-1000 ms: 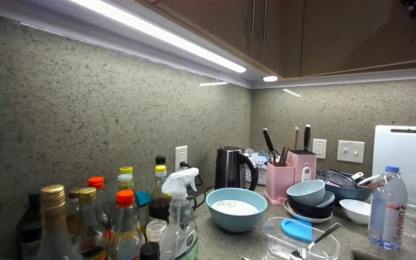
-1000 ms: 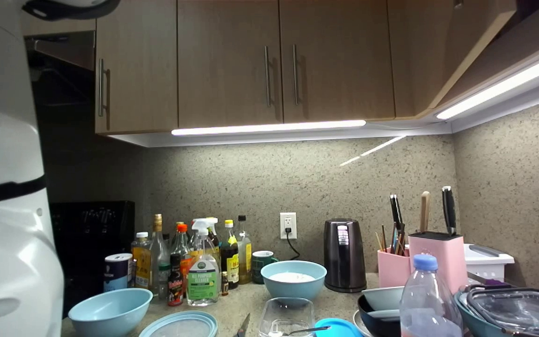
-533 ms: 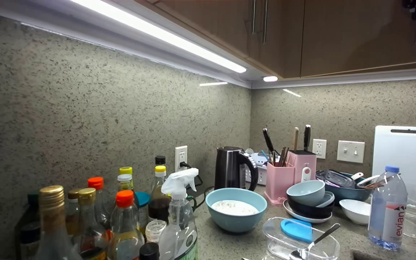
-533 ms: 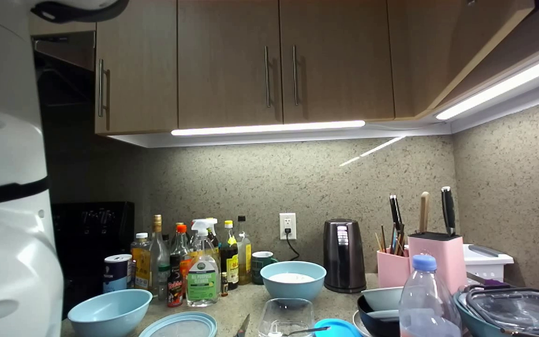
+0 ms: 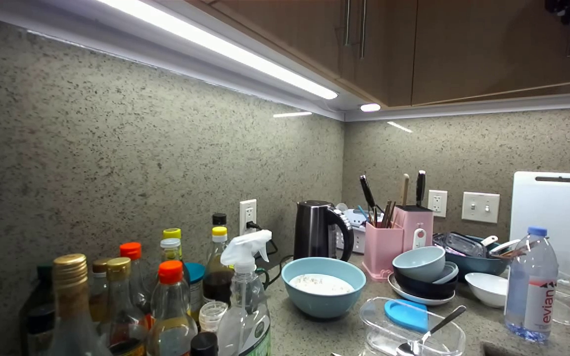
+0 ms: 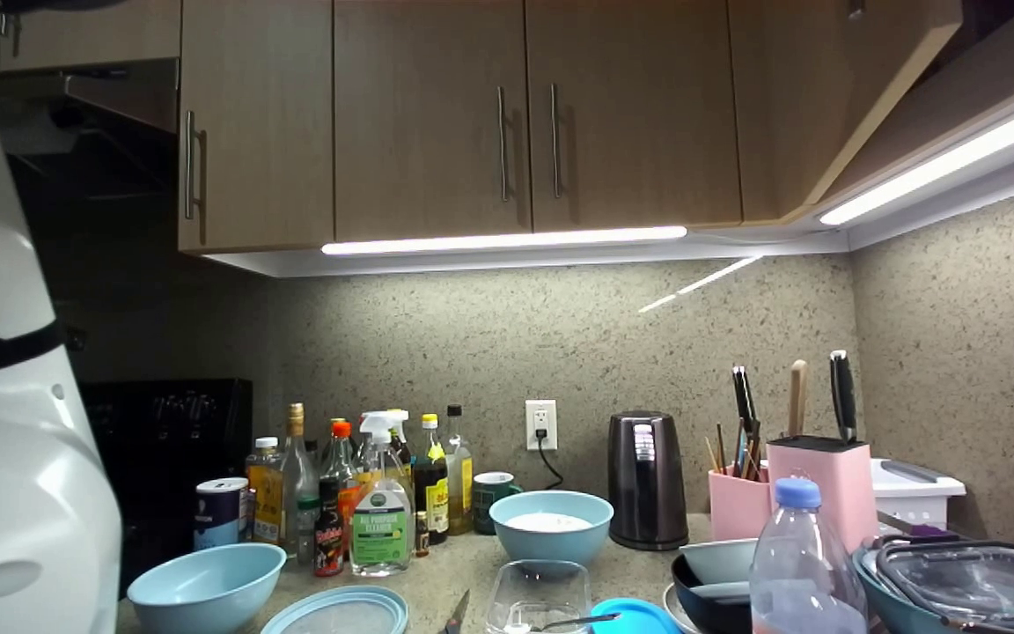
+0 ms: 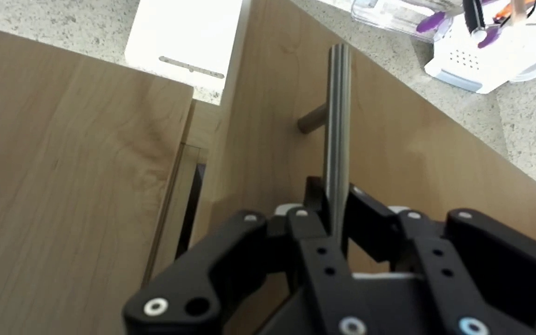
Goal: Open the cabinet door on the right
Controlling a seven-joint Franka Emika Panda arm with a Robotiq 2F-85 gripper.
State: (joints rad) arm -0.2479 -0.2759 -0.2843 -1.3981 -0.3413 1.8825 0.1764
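The wood-grain cabinet door [image 7: 398,121] hangs above the bench [image 5: 309,336], over a wall-side edge and just beside the inner corner. It stands ajar: in an exterior view its lower edge angles away from the cabinet [image 6: 973,97], and the wrist view shows a dark slit between it and the neighbouring door panel [image 7: 63,177].

The gripper [image 7: 335,197] is clamped around the upright bar handle [image 7: 338,107], jaws up against it on both sides, above the bar's lower end. Because the handle stands proud of the door's face, there is room to straddle it, and a grasp across the bar should carry a pull well. The hinge seems to lie toward the corner, so the swing probably calls for an arc; a straight pull could twist the bar in the grasp.

Below, the white cutting board [image 5: 562,207] stands upright by the wall-side edge, presumably to save room.
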